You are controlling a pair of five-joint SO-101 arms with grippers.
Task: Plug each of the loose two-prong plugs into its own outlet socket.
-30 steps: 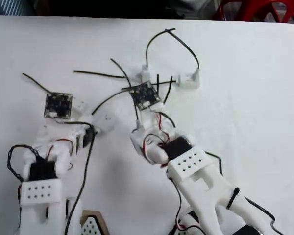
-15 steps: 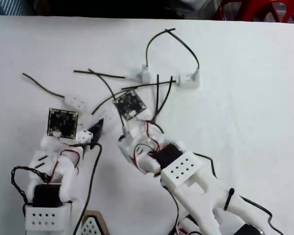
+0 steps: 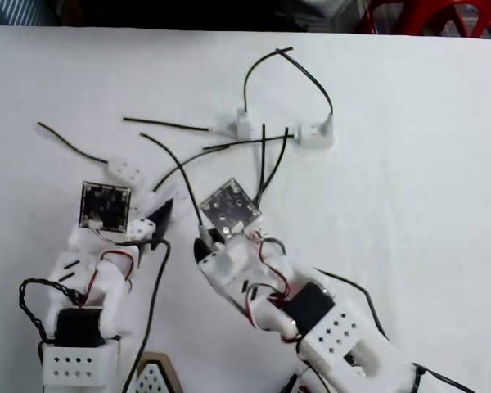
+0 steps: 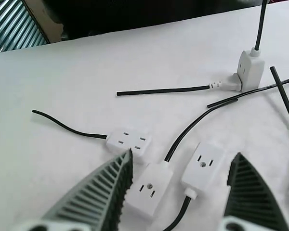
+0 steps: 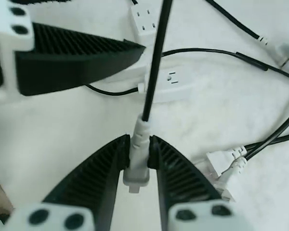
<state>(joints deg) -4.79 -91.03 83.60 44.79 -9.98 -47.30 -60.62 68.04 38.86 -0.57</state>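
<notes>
My right gripper is shut on a white two-prong plug, whose black cable runs away from the fingers. Just beyond it lie white outlet sockets. In the high view this gripper sits at the table's middle front. My left gripper stands open over two sockets, touching neither. A third socket lies just past them. One black finger of the left gripper reaches in beside the held plug's cable.
Two more white sockets with looping black cables lie at the back centre. A socket on a short cable lies at the left. Loose plug ends lie beside my right gripper. Black cables cross the table's middle.
The right arm has drawn back toward the table's front, dragging the held plug and its cable along. The left arm pulled back earlier and has since kept still.
</notes>
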